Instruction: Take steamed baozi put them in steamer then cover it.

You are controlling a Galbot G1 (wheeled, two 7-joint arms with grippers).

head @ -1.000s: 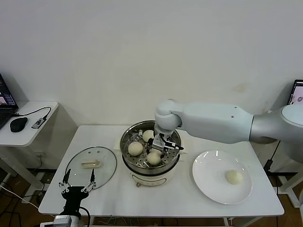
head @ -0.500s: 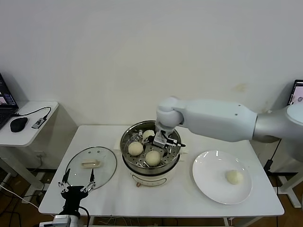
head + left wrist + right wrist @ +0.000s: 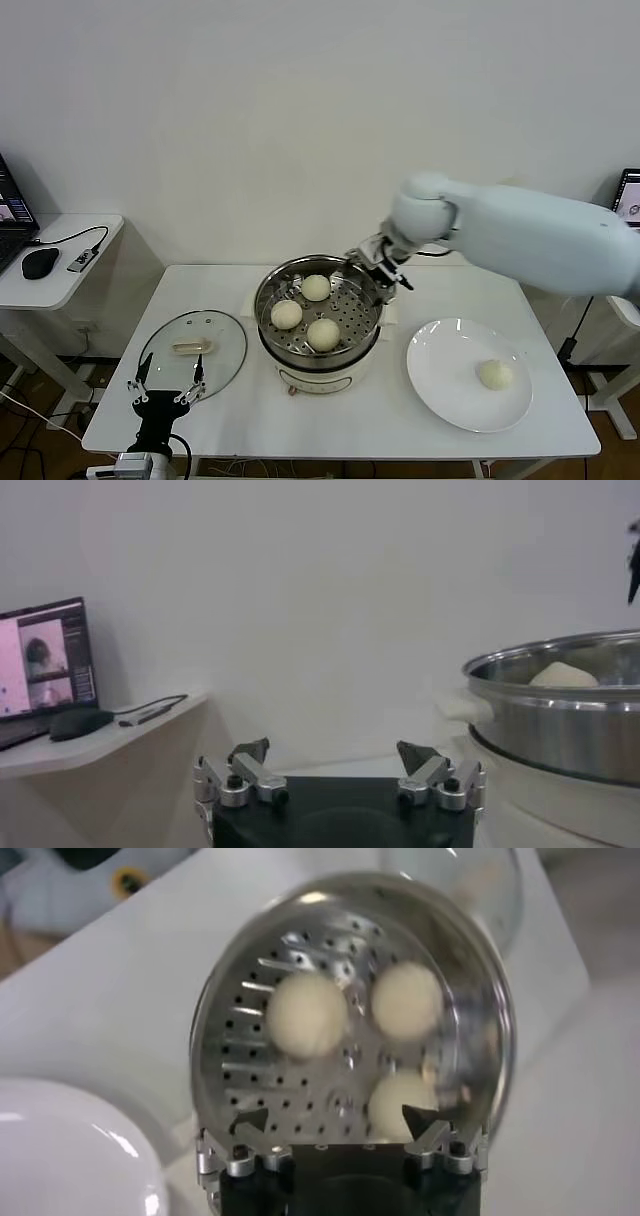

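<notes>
Baozi: three are sitting in the steamer [image 3: 318, 310], one is waiting on the plate [image 3: 440, 385], cover [image 3: 192, 349] off; I'm holding the right gripper [image 3: 382, 268] spread, empty.

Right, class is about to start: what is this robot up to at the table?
It is loading baozi into a steamer. Three buns sit on its perforated tray; a fourth bun waits on the white plate. The right gripper is open and empty, above the steamer's far right rim. The left gripper is parked, open, at the table's near edge beside the glass lid, which lies flat on the table, so the steamer is not yet covered.
</notes>
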